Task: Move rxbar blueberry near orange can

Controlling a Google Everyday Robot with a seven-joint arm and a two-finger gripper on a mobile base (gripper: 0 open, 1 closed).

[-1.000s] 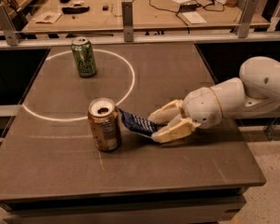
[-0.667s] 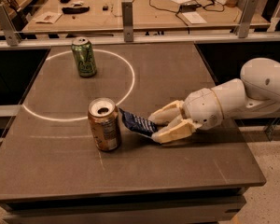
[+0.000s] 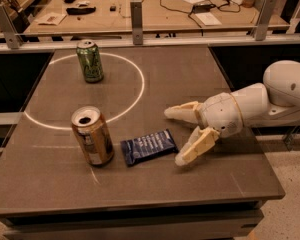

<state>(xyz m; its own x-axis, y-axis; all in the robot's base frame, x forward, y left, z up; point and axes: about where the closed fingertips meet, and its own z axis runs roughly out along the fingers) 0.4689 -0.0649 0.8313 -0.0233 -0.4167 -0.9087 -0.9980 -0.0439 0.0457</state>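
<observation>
The rxbar blueberry (image 3: pixel 148 146), a flat navy-blue wrapper with white print, lies on the dark table just right of the orange can (image 3: pixel 92 136), which stands upright with its silver top open. A small gap separates them. My gripper (image 3: pixel 175 136) is to the right of the bar, open and empty, its cream fingers (image 3: pixel 196 146) spread wide and clear of the wrapper.
A green can (image 3: pixel 90 60) stands at the back left, on a white circle (image 3: pixel 140 79) painted on the table (image 3: pixel 225 184). Behind the table runs a rail with metal posts (image 3: pixel 136 15), and a workbench with cables and small items.
The gripper let go of the rxbar and drew back to the right. The bar now lies flat beside the orange can.
</observation>
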